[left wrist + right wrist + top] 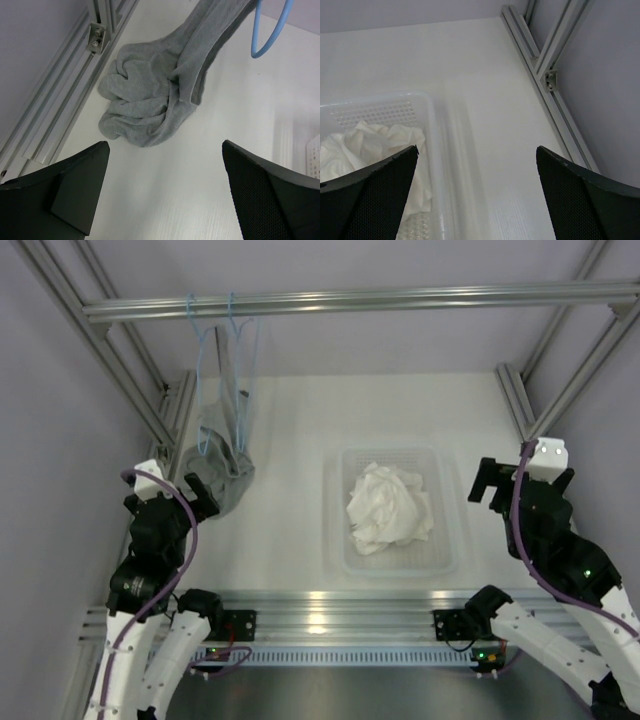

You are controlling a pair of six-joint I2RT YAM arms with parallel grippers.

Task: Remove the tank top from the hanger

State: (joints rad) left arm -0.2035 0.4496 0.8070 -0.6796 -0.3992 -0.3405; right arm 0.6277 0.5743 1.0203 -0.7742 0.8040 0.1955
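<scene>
White cloth lay crumpled in basket, centre frame, grey tank top still on hanger at upper left. We judged removal not yet done. Left claw and right claw gaped wide, empty. Next move, by our reading: left claw toward grey garment.

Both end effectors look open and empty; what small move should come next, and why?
Probably move the left end effector toward the grey tank top: it still hangs on the light-blue hangers, and the left end effector and right end effector stand open, holding nothing.
</scene>
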